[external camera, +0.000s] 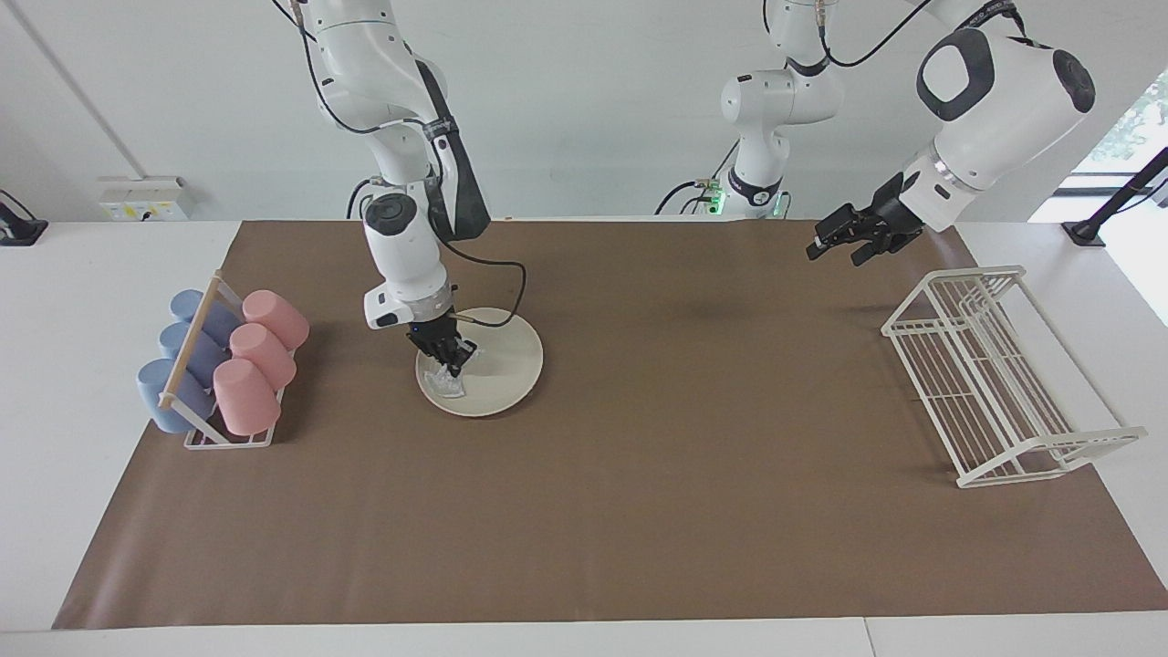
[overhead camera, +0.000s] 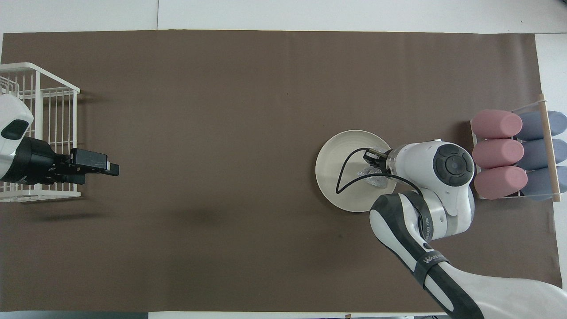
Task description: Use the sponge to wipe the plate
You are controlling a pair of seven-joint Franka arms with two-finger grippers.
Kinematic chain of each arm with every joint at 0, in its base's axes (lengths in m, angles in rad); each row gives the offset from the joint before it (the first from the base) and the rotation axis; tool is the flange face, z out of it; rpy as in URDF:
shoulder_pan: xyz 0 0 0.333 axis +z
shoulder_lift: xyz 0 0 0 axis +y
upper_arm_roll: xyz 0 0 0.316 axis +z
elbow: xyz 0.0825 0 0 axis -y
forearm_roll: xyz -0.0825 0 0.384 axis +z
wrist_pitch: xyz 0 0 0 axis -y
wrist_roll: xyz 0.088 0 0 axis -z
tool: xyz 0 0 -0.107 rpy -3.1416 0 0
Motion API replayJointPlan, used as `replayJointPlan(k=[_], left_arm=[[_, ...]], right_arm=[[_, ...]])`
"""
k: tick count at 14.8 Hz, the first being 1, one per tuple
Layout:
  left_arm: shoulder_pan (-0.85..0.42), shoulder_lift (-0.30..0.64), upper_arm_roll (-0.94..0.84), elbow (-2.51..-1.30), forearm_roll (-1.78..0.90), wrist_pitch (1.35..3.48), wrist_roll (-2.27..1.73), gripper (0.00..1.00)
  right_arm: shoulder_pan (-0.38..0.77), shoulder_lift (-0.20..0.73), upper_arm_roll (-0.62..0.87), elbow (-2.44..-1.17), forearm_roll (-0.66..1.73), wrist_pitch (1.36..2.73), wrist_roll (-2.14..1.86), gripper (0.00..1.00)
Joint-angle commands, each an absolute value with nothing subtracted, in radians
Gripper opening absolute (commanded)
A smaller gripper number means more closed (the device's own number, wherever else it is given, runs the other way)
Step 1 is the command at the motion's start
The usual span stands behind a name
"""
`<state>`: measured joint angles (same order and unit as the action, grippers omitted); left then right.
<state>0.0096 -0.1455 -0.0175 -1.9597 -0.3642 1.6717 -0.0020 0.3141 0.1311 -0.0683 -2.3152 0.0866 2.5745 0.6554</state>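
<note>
The cream-white plate (external camera: 511, 358) (overhead camera: 337, 165) lies on the brown mat toward the right arm's end of the table. The small silvery sponge (external camera: 450, 385) (overhead camera: 374, 178) rests on the plate's surface, at the part closest to the cup rack. My right gripper (external camera: 453, 359) points down onto the plate, shut on the sponge's top and pressing it to the plate. From overhead its fingers show beside the right wrist. My left gripper (external camera: 835, 252) (overhead camera: 99, 173) waits open and empty in the air beside the wire rack.
A rack of pink cups (external camera: 265, 351) (overhead camera: 497, 150) and blue cups (external camera: 187, 351) (overhead camera: 538, 150) lying on their sides stands at the right arm's end, close to the plate. A white wire dish rack (external camera: 995, 379) (overhead camera: 48, 110) stands at the left arm's end.
</note>
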Motion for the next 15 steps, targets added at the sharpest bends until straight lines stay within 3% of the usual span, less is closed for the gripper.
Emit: replayJointPlan(k=[1, 9, 15], left_arm=[[0.015, -0.144, -0.021, -1.95, -0.344, 1.657, -0.011, 1.0], [0.015, -0.144, -0.021, -1.948, -0.344, 1.657, -0.011, 1.0], [0.015, -0.144, -0.021, -1.95, -0.344, 1.657, -0.011, 1.0]], right_arm=[[0.316, 0.149, -0.057, -2.318, 0.087, 2.589, 0.67, 0.0], [0.494, 0.17, -0.055, -2.313, 0.087, 2.592, 1.058, 0.0], [0.454, 0.173, -0.057, -2.313, 0.097, 2.592, 1.044, 0.0]])
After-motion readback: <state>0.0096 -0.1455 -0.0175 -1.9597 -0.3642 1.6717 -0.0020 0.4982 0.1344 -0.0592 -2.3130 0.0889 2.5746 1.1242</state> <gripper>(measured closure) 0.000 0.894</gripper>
